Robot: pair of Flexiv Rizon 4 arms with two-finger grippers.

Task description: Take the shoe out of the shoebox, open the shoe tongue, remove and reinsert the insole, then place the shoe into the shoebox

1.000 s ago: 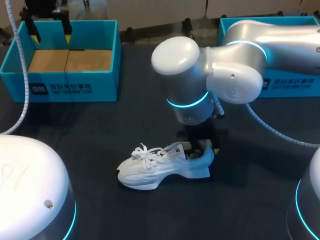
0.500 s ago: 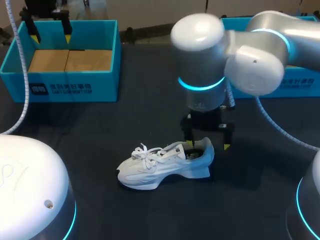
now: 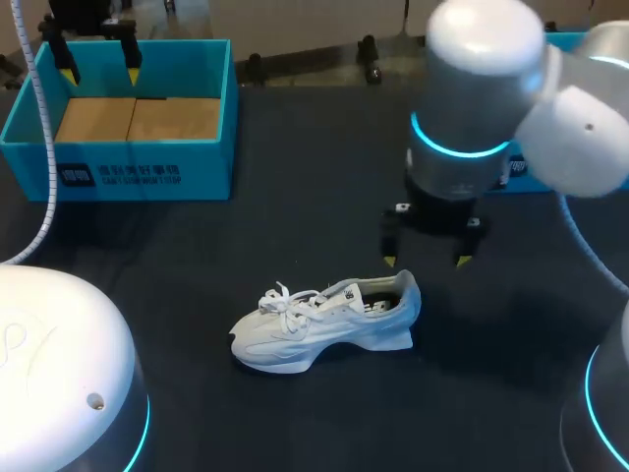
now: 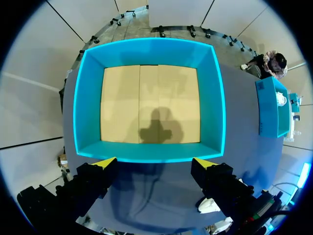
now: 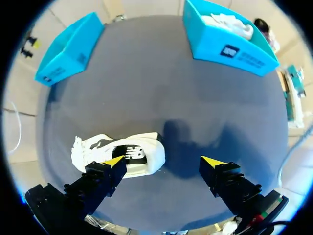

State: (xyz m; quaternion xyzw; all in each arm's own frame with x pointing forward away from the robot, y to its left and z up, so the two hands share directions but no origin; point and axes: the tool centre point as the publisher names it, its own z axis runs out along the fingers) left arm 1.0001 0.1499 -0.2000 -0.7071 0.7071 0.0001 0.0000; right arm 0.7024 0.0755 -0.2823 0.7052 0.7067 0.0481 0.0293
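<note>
Dark bench bears the shoe, already outside the shoebox; left fingers and right fingers both gape empty; insole progress unclear, reboxing remains.

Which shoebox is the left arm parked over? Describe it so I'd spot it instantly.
On the dark table, look to the far left corner, where the left gripper hangs. The teal shoebox under it shows a bare tan cardboard floor, while the other teal box holds something white.
</note>
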